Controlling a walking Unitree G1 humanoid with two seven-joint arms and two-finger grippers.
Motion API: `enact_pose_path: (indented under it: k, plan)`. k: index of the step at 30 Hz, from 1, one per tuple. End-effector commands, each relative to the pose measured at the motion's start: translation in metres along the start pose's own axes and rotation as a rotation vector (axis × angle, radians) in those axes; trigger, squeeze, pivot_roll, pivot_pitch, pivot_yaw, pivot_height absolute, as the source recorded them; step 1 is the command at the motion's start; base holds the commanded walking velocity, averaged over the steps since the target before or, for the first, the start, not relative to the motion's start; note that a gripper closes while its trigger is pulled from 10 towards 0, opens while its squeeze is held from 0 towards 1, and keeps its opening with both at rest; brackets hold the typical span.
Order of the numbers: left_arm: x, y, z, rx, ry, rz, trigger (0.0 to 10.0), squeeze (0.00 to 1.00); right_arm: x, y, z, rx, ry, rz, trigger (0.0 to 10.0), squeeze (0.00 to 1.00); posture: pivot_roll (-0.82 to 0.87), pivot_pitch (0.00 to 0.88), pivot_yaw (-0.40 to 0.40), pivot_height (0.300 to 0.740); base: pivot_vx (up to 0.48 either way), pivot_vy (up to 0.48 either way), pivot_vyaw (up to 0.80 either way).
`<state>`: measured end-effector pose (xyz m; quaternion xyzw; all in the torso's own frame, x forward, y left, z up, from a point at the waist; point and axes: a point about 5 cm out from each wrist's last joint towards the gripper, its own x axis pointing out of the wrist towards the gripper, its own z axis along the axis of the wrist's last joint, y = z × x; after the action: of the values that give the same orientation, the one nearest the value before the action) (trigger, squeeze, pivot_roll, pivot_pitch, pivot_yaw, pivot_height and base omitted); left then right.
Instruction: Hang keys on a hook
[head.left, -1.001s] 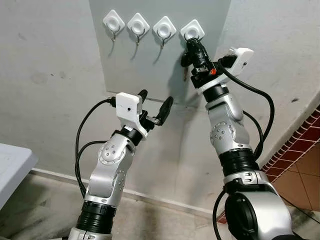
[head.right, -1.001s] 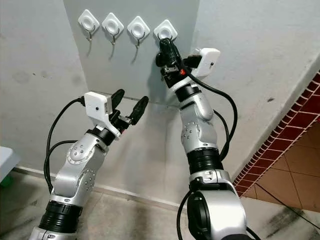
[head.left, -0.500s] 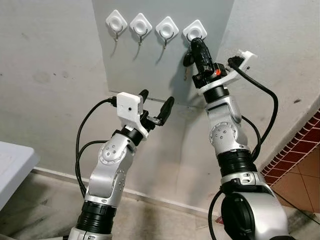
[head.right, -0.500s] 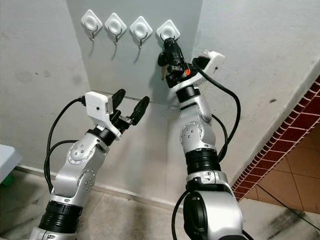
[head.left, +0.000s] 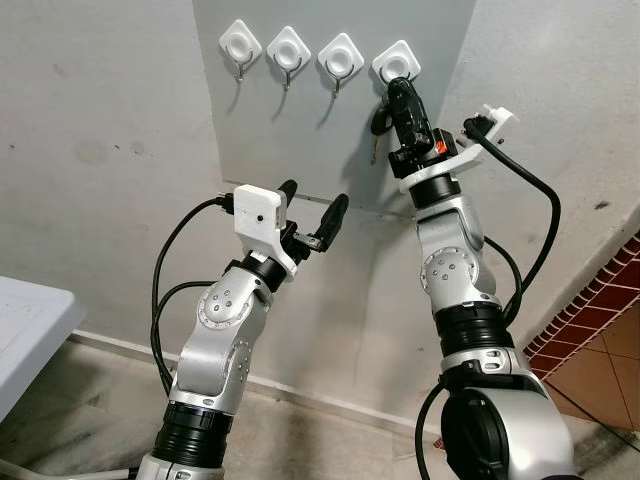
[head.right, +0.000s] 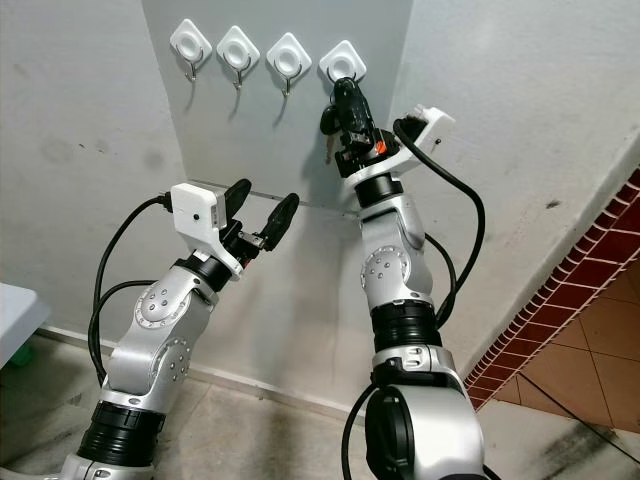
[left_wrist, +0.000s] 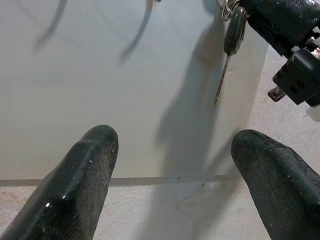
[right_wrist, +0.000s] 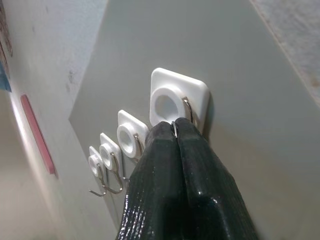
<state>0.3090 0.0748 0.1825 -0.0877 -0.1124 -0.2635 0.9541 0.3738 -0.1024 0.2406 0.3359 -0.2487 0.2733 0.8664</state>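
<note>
1. While its two black fingers press together on a thin metal key ring, the right gripper (right_wrist: 176, 131) sits at the rightmost of four white square metal wall hooks (head.left: 396, 66).
2. One dark-headed key (left_wrist: 233, 40) dangles below on the grey panel (head.left: 300, 140).
3. Left gripper (head.left: 312, 212) hovers lower, spread wide, empty.
4. Since earlier, the right wrist has rolled.

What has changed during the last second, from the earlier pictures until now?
The right claw turned its wrist over while staying at the rightmost hook, pinched shut on the keys, which hang under it. The left claw stayed open and idle below, and the other three hooks stayed bare.
</note>
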Motion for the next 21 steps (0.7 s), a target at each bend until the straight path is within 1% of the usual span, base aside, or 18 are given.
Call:
enact_pose_path:
  k: [1,15,16,17,21]
  plan:
    - [0.0012,-0.0022,0.0053,0.009,-0.012,-0.009,10.0,0.0,-0.0034,-0.0025,-0.0003,-0.009,0.006,-0.016,10.0,0.0,-0.01,0.0,-0.021,0.74,0.0,0.0,0.0]
    - [0.0021,-0.0028,0.0055,-0.002,-0.014,-0.006,10.0,0.0,-0.0054,-0.0034,-0.0019,-0.005,0.007,-0.022,10.0,0.0,-0.01,0.0,-0.021,0.74,0.0,0.0,0.0]
    - [0.0021,-0.0028,0.0055,-0.002,-0.014,-0.006,10.0,0.0,-0.0054,-0.0033,-0.0021,-0.001,0.007,-0.021,10.0,0.05,-0.01,0.0,-0.021,0.74,0.0,0.0,0.0]
    - [0.0016,-0.003,0.0056,-0.002,-0.014,-0.005,10.0,0.0,-0.0055,-0.0028,-0.0023,0.007,0.006,-0.018,10.0,1.0,-0.01,0.001,-0.022,0.74,0.0,0.0,0.0]
    - [0.0016,-0.0026,0.0059,-0.004,-0.014,-0.002,10.0,0.0,-0.0052,-0.0029,-0.0023,0.006,0.005,-0.018,10.0,1.0,-0.01,0.001,-0.022,0.74,0.0,0.0,0.0]
